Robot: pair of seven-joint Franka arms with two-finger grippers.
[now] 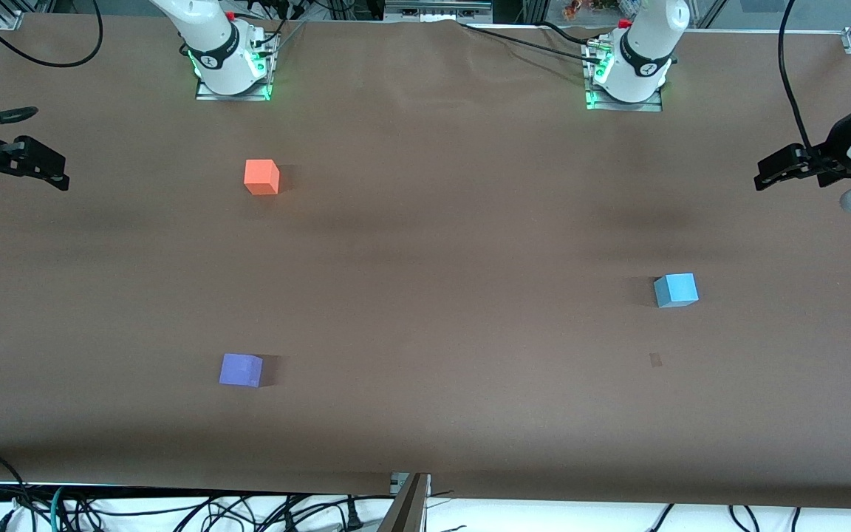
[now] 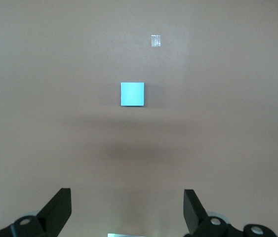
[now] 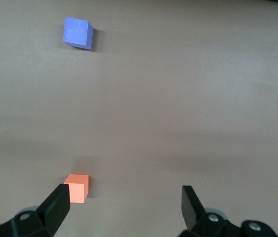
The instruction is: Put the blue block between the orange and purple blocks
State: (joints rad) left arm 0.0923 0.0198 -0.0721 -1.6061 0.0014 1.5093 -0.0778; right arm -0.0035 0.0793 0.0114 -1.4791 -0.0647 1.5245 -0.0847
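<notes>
The blue block point(image 1: 675, 290) sits untouched toward the left arm's end of the table, well apart from the orange block point(image 1: 261, 176) and purple block point(image 1: 241, 369). Both the left gripper point(image 1: 784, 166) and right gripper point(image 1: 34, 164) hang spread and empty, so the pickup has yet to begin; the left one must descend over it. Only the left wrist view shows the block squarely ahead between the fingers point(image 2: 59, 207).

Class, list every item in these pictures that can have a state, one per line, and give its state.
blue block: flat on the table toward the left arm's end, untouched.
orange block: on the table toward the right arm's end, free.
purple block: on the table, nearer the front camera than the orange block, free.
left claw: open, empty, raised.
right claw: open, empty, raised.
</notes>
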